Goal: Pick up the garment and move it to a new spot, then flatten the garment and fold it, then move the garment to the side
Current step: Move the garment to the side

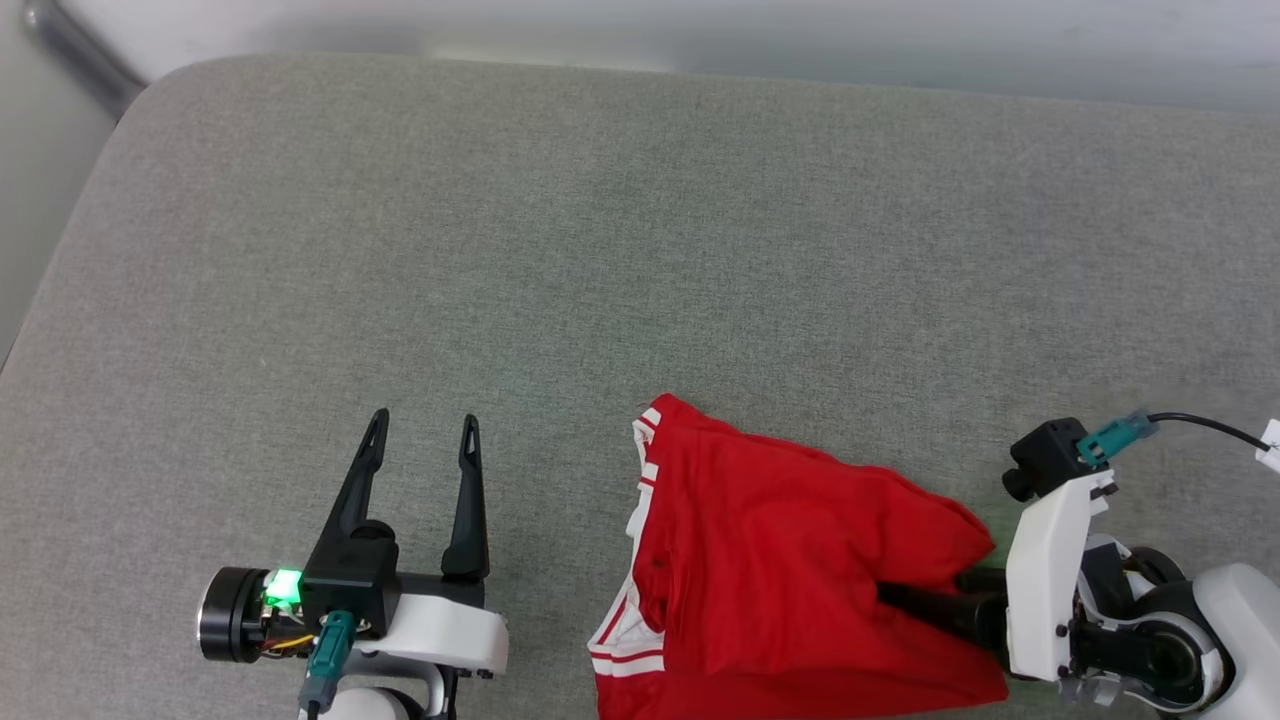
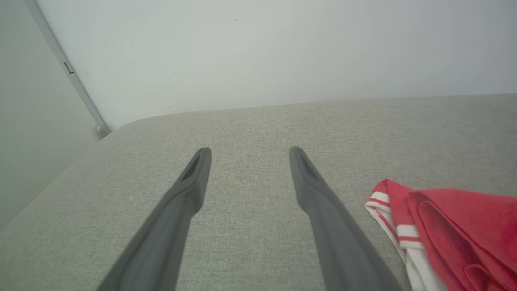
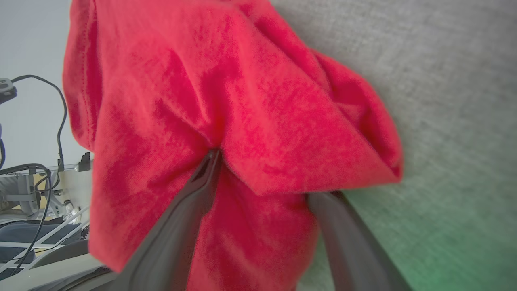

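The garment (image 1: 780,560) is a red shirt lying folded on the grey cushioned surface (image 1: 600,250), low in the middle of the head view, with white striped trim along its left side. My right gripper (image 1: 900,600) reaches into it from the right. Its fingers are spread wide in the right wrist view, red cloth (image 3: 242,101) lies between them, and a fold covers the tip of one finger (image 3: 343,234). My left gripper (image 1: 424,420) hovers open over bare cushion to the garment's left. The left wrist view shows that gripper (image 2: 249,150) with the garment (image 2: 464,226) beside it.
A pale wall (image 1: 700,30) runs along the cushion's far edge, with a dark metal bar (image 1: 80,50) at the upper left corner. Cables and equipment (image 3: 36,182) show past the garment in the right wrist view. Bare grey cushion spreads ahead of the left gripper.
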Controlling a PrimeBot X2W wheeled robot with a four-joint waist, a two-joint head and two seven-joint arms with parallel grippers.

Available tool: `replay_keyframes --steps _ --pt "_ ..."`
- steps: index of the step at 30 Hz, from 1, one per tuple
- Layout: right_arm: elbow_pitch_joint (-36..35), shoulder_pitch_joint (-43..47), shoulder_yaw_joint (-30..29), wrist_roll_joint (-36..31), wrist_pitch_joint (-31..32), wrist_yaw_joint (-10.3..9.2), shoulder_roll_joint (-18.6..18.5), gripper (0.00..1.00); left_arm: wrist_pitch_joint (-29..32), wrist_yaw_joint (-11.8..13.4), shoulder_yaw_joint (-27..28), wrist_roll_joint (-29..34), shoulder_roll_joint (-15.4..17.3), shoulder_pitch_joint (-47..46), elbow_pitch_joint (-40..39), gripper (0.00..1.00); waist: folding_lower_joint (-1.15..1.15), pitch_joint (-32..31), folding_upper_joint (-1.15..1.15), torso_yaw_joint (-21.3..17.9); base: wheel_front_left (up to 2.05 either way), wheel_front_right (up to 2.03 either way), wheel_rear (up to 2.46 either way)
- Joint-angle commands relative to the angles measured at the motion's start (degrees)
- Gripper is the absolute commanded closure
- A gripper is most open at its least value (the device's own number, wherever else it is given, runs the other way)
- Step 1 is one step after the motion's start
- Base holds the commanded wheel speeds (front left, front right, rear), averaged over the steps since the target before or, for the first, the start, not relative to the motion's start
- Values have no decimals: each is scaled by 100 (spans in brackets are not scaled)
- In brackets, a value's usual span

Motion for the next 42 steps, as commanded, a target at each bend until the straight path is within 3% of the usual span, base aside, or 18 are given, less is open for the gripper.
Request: replay_keyframes --steps 1,3,4,5,15,22,27,35,42 --pt "241 197 316 -56 20 -11 149 0 -15 6 -23 -9 -14 -86 7 0 0 30 0 25 0 0 0" --pt "292 156 423 -90 -90 -12 121 0 -15 11 -25 -16 -20 -102 20 0 0 40 0 35 0 0 0" --pt "296 130 481 -113 -147 -12 95 56 -15 17 -26 -23 -23 -110 25 0 0 36 0 37 0 0 0" --pt "299 97 502 -92 -226 -12 73 100 -15 23 -17 -29 -26 -113 32 0 0 25 0 35 0 0 0" --pt "-403 -701 977 -155 -801 -6 -508 100 -15 40 138 -30 -11 172 76 0 0 -440 0 -257 0 0 0" --pt "-963 -1205 1386 -262 -823 -7 -1010 100 -15 58 252 -76 -10 416 15 0 0 -710 0 -806 0 0 0" --pt "-1244 -1565 1592 -387 -715 -7 -1431 100 -14 99 290 -123 -42 512 -56 0 0 -721 0 -1425 0 0 0" --pt "-1180 -2022 1546 -708 -923 -7 -1976 100 -15 32 344 -41 -51 311 -150 0 0 -355 0 -2212 0 0 0" --pt "-596 -2282 1282 -1134 -1299 -7 -2418 100 -14 -46 368 55 82 39 -302 0 0 190 0 -2358 0 0 0"
